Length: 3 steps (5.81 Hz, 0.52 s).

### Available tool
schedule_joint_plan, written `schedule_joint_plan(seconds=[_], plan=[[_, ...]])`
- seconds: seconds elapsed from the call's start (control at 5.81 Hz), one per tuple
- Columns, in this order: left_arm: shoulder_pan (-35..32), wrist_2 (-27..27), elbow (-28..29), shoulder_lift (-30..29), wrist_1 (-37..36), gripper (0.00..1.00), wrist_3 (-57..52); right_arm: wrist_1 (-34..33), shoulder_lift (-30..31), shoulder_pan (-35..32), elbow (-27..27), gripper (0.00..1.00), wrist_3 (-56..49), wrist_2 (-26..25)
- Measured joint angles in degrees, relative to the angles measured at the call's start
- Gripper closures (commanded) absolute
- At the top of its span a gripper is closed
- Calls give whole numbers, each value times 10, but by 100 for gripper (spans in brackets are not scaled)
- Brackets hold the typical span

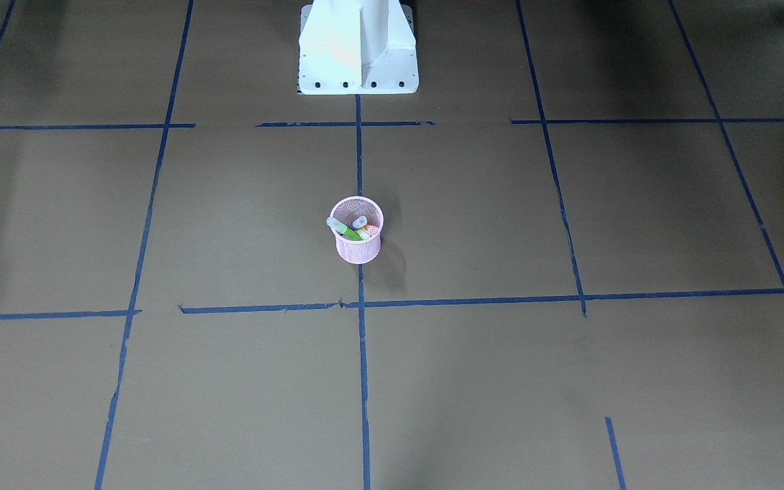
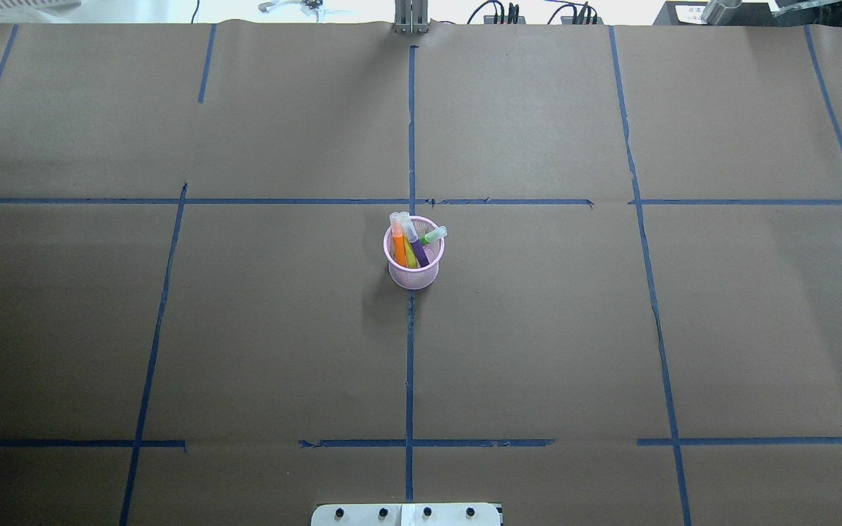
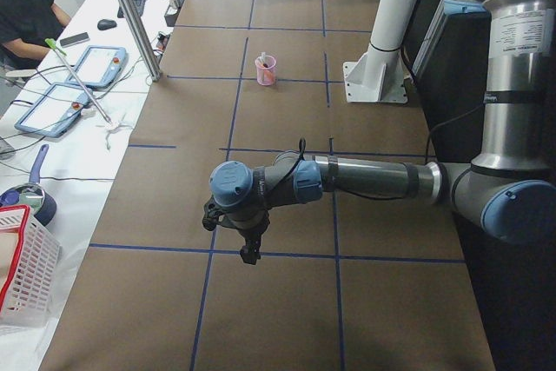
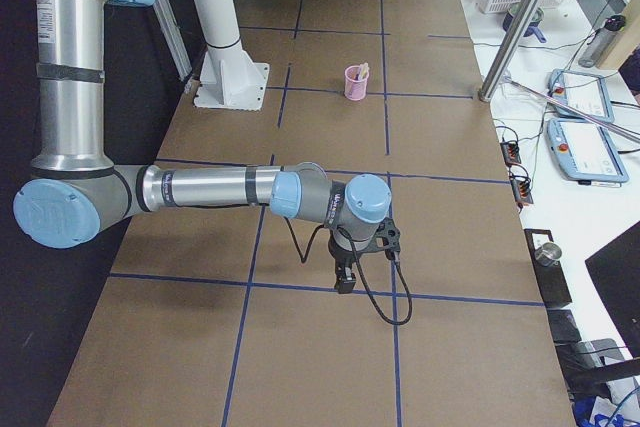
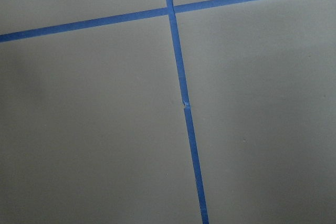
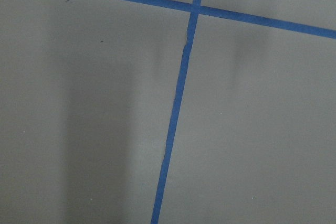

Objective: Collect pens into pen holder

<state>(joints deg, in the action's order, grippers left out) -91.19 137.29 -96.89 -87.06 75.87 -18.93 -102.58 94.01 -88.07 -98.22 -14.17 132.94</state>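
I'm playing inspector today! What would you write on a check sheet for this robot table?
Surface: brown paper table crossed by blue tape lines.
Job's things: pink pen holder stands upright mid-table. The orange pen, purple pen, green pen and yellow pen are inside it.
Clutter: nothing seen.
Pincers: left pincer and right pincer hang over bare table, far from the holder. Both are open.
Cables: a black cable loops from the right wrist.
Surroundings: a person, tablets and a red-rimmed basket at a side desk.
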Motion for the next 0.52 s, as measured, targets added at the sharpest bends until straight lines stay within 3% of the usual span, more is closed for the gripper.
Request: schedule_joint_plan(seconds=[0.52], plan=[[-2, -1, -9, 3, 0, 0, 1, 30, 12, 0, 4, 0, 16, -5]])
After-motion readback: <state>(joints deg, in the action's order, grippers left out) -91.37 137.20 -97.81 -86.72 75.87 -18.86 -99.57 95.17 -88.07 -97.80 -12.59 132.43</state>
